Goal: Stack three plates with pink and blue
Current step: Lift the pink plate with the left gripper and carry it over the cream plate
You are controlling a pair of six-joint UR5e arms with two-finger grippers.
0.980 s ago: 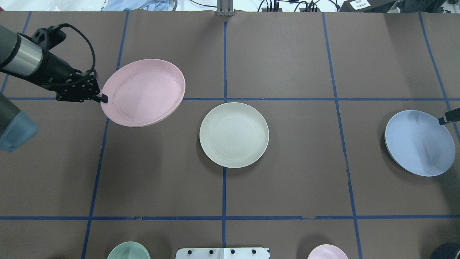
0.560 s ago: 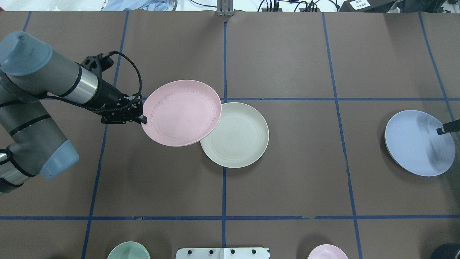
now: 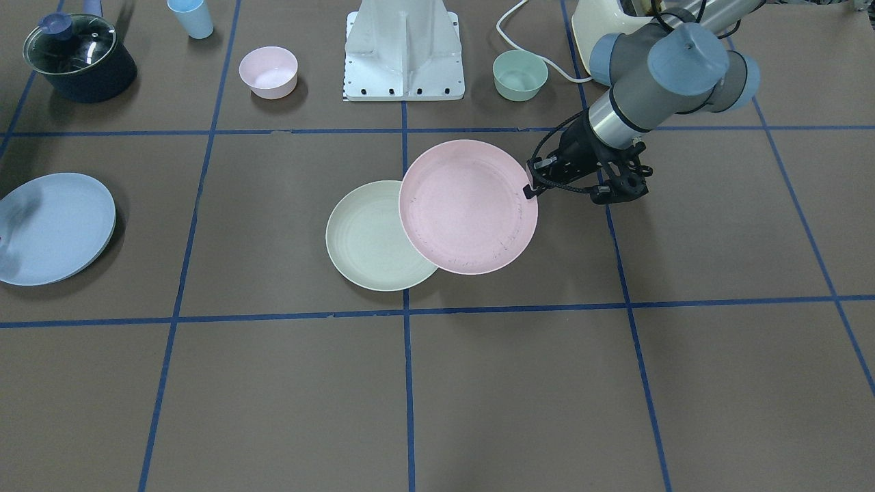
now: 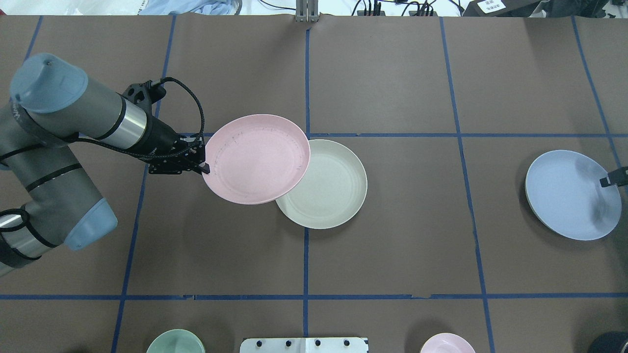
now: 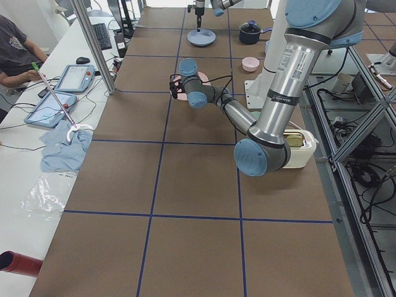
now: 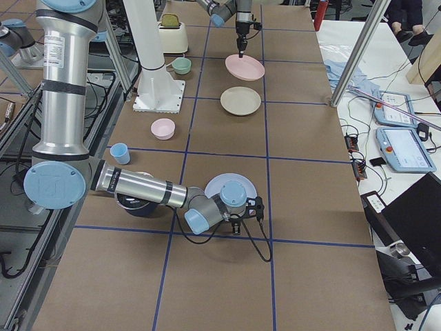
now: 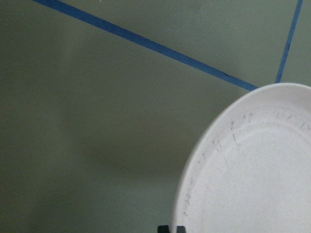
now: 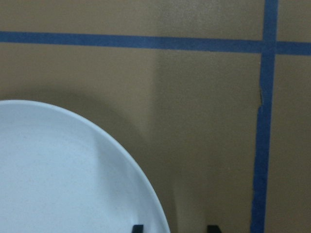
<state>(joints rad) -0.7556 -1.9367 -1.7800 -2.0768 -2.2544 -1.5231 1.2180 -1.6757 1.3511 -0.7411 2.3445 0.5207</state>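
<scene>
My left gripper is shut on the left rim of a pink plate and holds it above the table, tilted slightly. The pink plate overlaps the left edge of a cream plate lying at the table's middle. In the front view the pink plate covers part of the cream plate. A blue plate lies at the far right. My right gripper is at its right rim. In the right wrist view the open fingers straddle the blue plate's edge.
Near the robot's base stand a green bowl, a pink bowl, a blue cup, a dark pot with a glass lid and a white appliance. Blue tape lines cross the brown table.
My left arm has carried the pink plate rightward from the table's left side until it overlaps the cream plate. The right gripper has stayed at the blue plate's rim.
</scene>
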